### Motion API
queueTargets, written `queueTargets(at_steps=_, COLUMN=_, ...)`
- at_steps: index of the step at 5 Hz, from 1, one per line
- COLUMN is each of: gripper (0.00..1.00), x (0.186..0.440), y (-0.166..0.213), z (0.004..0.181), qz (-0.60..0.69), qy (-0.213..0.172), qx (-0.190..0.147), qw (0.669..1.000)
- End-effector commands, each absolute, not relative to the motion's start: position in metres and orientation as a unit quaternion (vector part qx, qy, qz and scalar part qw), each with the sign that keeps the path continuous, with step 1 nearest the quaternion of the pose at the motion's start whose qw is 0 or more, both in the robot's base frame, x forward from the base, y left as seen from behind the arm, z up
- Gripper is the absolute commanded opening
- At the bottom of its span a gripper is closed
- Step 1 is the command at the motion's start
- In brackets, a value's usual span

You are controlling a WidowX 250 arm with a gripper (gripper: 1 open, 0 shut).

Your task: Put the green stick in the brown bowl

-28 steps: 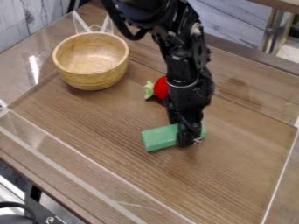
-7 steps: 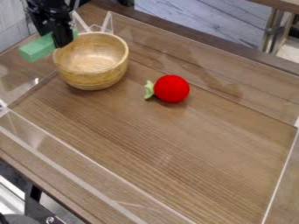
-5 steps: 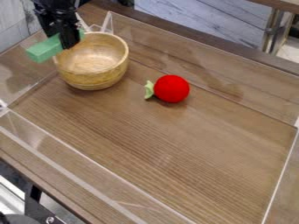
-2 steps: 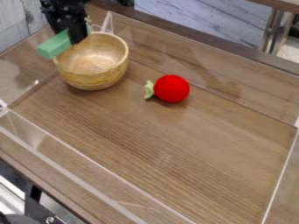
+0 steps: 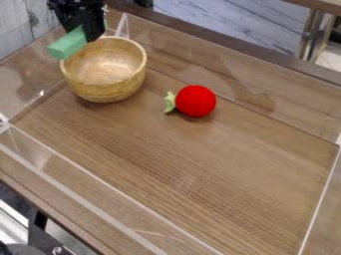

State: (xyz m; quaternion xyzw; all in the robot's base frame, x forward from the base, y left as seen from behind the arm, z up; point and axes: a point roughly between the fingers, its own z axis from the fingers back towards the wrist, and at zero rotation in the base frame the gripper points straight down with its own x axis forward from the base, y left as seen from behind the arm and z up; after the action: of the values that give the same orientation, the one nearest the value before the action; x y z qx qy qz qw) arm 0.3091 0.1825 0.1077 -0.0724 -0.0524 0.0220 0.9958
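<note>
The green stick (image 5: 67,43) hangs in the air at the top left, tilted, just over the far-left rim of the brown bowl (image 5: 106,72). My gripper (image 5: 84,30) points down and is shut on the green stick's right end; its black fingers (image 5: 86,20) run out of the frame's top edge. The bowl stands upright on the wooden table and holds nothing that I can see.
A red strawberry-like ball (image 5: 196,101) with a small green leaf lies to the right of the bowl. A clear plastic wall (image 5: 80,205) runs around the wooden tabletop. A table leg (image 5: 310,38) stands at the far right.
My gripper has carried the green stick to the right and slightly up, from beside the bowl's left side to over its far-left rim. The bowl and ball have not moved.
</note>
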Motion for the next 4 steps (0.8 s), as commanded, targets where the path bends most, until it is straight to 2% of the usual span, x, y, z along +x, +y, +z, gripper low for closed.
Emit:
queueTargets(at_steps=1, gripper=0.0, x=0.303, y=0.181, z=0.146, qz=0.06, qy=-0.095, qx=-0.06, qw=0.992)
queueTargets(at_steps=2, gripper=0.0, x=0.306, y=0.194, z=0.156, qz=0.101, qy=-0.098, qx=-0.071, qw=0.988)
queueTargets(at_steps=3, gripper=0.0, x=0.307, y=0.207, z=0.157, qz=0.142, qy=-0.096, qx=-0.073, qw=0.982)
queueTargets(at_steps=4, gripper=0.0, x=0.309, y=0.197, z=0.155, qz=0.169, qy=-0.092, qx=-0.077, qw=0.978)
